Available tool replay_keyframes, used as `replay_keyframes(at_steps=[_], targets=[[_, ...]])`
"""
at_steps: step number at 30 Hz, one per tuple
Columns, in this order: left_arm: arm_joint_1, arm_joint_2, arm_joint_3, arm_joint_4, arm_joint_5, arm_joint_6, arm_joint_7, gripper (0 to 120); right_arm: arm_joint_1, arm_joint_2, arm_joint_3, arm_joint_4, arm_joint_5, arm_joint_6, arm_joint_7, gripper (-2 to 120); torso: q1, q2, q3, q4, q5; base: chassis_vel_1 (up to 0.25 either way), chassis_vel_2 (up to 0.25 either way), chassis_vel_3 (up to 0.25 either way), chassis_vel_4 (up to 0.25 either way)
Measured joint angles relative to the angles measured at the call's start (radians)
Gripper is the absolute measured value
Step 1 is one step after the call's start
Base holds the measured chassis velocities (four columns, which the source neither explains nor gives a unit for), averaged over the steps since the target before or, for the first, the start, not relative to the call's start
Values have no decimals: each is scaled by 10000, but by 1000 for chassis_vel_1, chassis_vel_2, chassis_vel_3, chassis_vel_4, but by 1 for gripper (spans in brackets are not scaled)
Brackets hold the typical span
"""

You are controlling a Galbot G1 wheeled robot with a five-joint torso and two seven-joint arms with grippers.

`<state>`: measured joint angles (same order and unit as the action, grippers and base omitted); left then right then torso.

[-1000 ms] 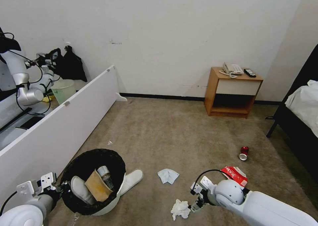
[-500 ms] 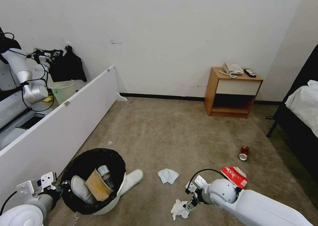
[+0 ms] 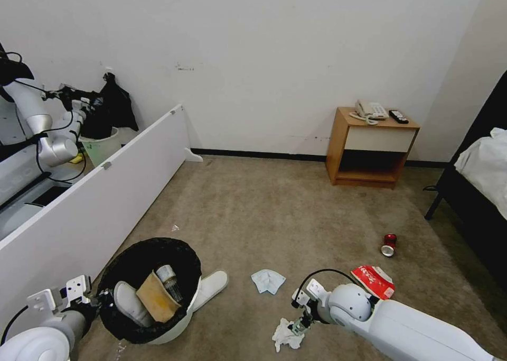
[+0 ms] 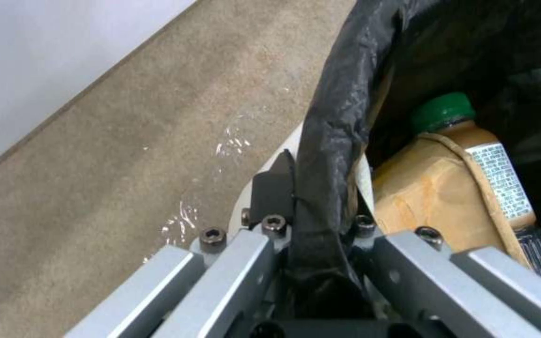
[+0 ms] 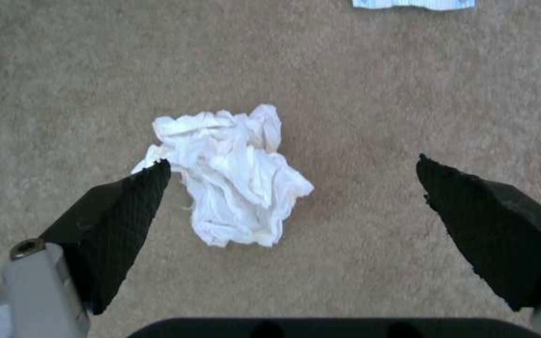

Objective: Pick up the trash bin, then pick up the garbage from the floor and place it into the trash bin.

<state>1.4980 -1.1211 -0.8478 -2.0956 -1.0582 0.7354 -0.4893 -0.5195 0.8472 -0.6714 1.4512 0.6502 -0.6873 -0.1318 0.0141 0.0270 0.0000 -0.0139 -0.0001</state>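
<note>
Crumpled tissue: the crumpled white tissue (image 5: pixel 230 176) lies on the carpet (image 3: pixel 274 213) at the near centre, right of the trash bin. It sits off-centre in the right gripper's gap, with one fingertip at its edge.
Right gripper: the right gripper (image 5: pixel 289 197) hangs just over the tissue with fingers spread wide. Over the last second it has slid left along the floor, from beside the tissue to directly above it.
Meaning: the approach looks nearly finished; I judge a short descent and a close are what this pickup lacks. The off-centre placing could leave only a thin pinch of paper.
Trash bin: the trash bin (image 3: pixel 174 326), white with a black bag over its rim, stands at the near left, unmoved. Inside are a white slipper (image 3: pixel 127 303), a brown cardboard scrap (image 3: pixel 153 297) and a green-capped bottle (image 4: pixel 471 141).
Left gripper: the left gripper (image 4: pixel 311 225) is pinched on the bagged rim of the bin, as it was a second ago.
Still on the floor: a second white slipper (image 3: pixel 210 286) against the bin's right side, a pale blue face mask just beyond the crumpled tissue, a red snack packet (image 3: pixel 376 280) near the right arm, and a red can (image 3: pixel 389 244) farther right.
</note>
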Motion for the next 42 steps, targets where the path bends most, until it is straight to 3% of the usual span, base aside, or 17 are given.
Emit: replay_keyframes(at_steps=[42], targets=[[46,-24,22,21,55,0,78,1,-196,1068,-598,-1398,-162,586,310,99,0,0,0,0,0,0,0,0,0]])
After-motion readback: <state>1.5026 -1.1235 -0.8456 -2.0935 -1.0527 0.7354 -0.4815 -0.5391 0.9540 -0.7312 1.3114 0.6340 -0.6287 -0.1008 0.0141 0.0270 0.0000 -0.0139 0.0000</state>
